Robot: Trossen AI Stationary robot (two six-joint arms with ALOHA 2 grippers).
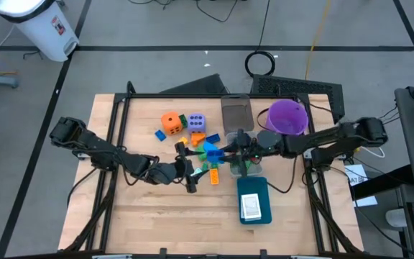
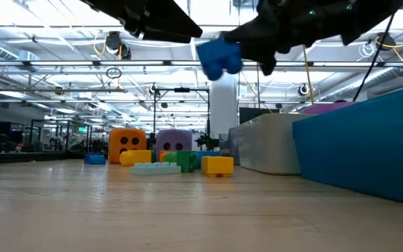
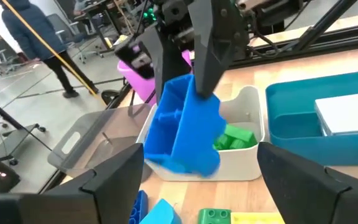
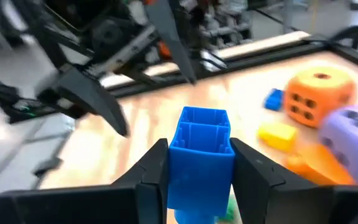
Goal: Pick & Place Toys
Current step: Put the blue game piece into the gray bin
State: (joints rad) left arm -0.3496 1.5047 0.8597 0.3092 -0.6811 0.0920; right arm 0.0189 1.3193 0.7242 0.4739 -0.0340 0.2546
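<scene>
A hollow blue block hangs in the air over the middle of the table, with my right gripper shut on it. In the high view the blue block sits among the loose toys. My left gripper stands open just left of it, its fingers wide apart and touching nothing. The orange die and the lavender die rest on the table at the far side of the pile. Small yellow, green and blue blocks lie on the table below. My right gripper pinches the blue block between its two fingers, one on each of two opposite side walls. The fingers come from the table's right side, slanting slightly down. The block is lifted clear of the table, its open hollow side facing away from the wrist.
To the right of the block stands a small white bin holding a green block. The teal tray with a white card lies nearer. The purple bucket and a clear container stand at the far right.
</scene>
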